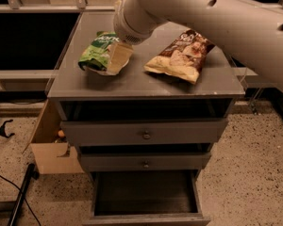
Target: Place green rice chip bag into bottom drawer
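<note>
The green rice chip bag [95,55] lies on the left half of the grey cabinet top [141,84]. My gripper [117,59] hangs from the big white arm [212,18] that comes in from the upper right. Its beige tip sits over the bag's right side and hides that part. I cannot make out whether it has hold of the bag. The bottom drawer [146,219] stands pulled out at the foot of the cabinet, its inside dark and bare.
A larger brown-and-yellow chip bag [181,55] lies on the right of the cabinet top. Two knobbed drawers [144,134] [145,163] above the open one are pushed in. A cardboard box [49,149] stands left of the cabinet, with a black cable [19,197] on the floor.
</note>
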You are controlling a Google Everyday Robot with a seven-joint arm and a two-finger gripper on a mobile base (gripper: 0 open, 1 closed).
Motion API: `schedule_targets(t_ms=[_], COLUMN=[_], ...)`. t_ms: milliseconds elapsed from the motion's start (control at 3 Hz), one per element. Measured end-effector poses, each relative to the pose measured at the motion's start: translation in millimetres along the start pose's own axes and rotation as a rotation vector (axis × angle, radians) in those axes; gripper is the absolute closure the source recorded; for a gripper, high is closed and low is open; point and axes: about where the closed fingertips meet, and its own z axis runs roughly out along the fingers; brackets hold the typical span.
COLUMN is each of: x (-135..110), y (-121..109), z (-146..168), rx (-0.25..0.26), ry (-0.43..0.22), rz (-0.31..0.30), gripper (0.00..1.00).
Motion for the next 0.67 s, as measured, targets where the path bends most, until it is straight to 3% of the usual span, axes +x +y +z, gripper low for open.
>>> schedule_targets(t_ms=[667], x=[-1.0], y=[6.1], z=[27.7], rx=[-0.067], ry=[-0.021], rz=[0.04], gripper=[0.0])
